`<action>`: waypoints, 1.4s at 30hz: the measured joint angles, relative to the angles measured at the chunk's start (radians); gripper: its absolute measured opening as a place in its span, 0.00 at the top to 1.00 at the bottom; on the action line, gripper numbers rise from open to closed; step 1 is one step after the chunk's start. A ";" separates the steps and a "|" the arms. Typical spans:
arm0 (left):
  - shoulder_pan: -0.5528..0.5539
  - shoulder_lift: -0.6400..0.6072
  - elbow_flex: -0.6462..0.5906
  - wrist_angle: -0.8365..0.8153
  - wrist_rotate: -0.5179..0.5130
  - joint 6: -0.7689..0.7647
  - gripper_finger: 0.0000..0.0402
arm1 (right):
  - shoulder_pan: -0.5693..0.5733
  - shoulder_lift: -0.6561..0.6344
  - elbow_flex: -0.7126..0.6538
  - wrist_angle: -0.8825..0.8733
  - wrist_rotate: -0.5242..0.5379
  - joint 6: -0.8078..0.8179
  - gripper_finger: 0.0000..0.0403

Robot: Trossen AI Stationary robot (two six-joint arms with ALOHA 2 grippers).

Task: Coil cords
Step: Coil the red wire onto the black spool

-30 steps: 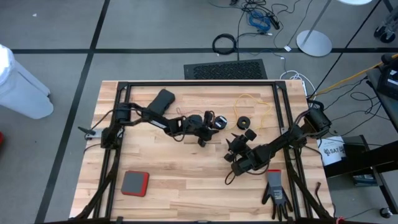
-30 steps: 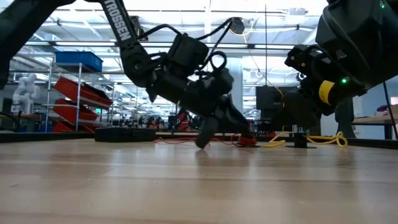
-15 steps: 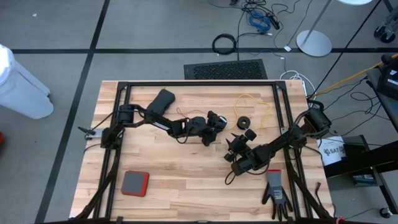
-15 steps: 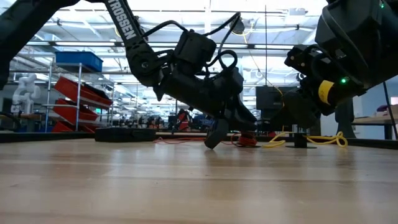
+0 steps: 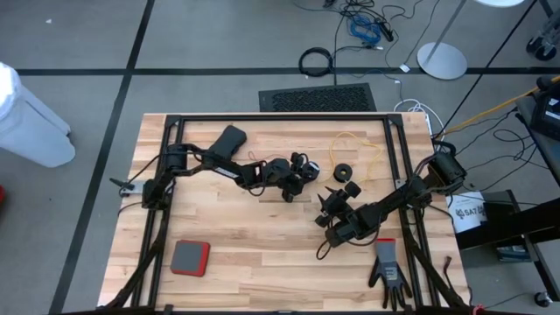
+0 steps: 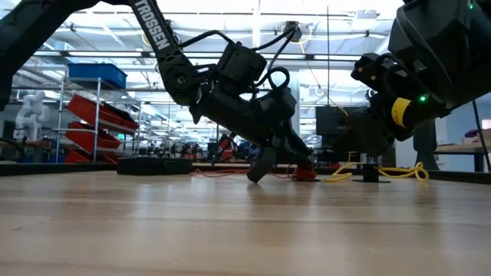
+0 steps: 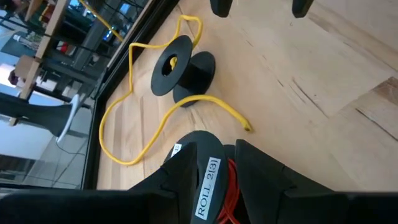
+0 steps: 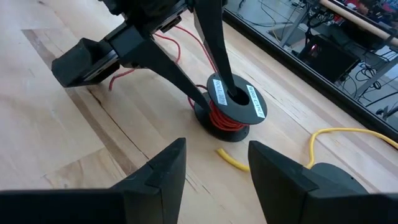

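Note:
A small black reel (image 8: 231, 109) with white labels and red cord wound on it stands on the table near the middle. My left gripper (image 5: 300, 171) is shut on it, and loose red cord (image 8: 180, 34) trails behind the gripper. The yellow cord (image 5: 354, 144) lies in loose loops on the table toward the far right, running to its black reel (image 7: 183, 65), which stands upright. My right gripper (image 8: 214, 180) is open and empty. It hovers just near and right of the red reel and shows in the high view (image 5: 332, 199). My left gripper has one finger (image 8: 217, 59) down in the reel's centre hole (image 8: 235, 95) and the other finger (image 8: 168, 68) outside, against the reel's rim (image 8: 200, 101). The fingers slant down from above and from the table's left. The reel stands upright with its lower flange on the table.
A black handheld object (image 5: 227, 140) lies at the far left, a red-edged grey pad (image 5: 189, 257) at the near left, and a black glove with a red cuff (image 5: 388, 267) at the near right. Black frame rails (image 5: 280, 118) border the table.
My left gripper has shifted a little toward the table's right edge and then slightly back, staying low on the red-cord reel. My right arm has kept still.

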 joint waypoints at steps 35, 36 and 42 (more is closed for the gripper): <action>0.012 0.068 0.130 -0.084 -0.066 -0.015 0.96 | -0.002 0.000 0.000 0.008 0.004 -0.001 0.60; 0.013 0.068 0.133 -0.091 -0.069 -0.014 0.98 | -0.002 0.000 0.000 0.008 0.004 -0.001 0.60; 0.012 0.069 0.133 -0.090 -0.106 -0.016 0.99 | -0.002 0.000 0.000 0.009 0.004 -0.001 0.60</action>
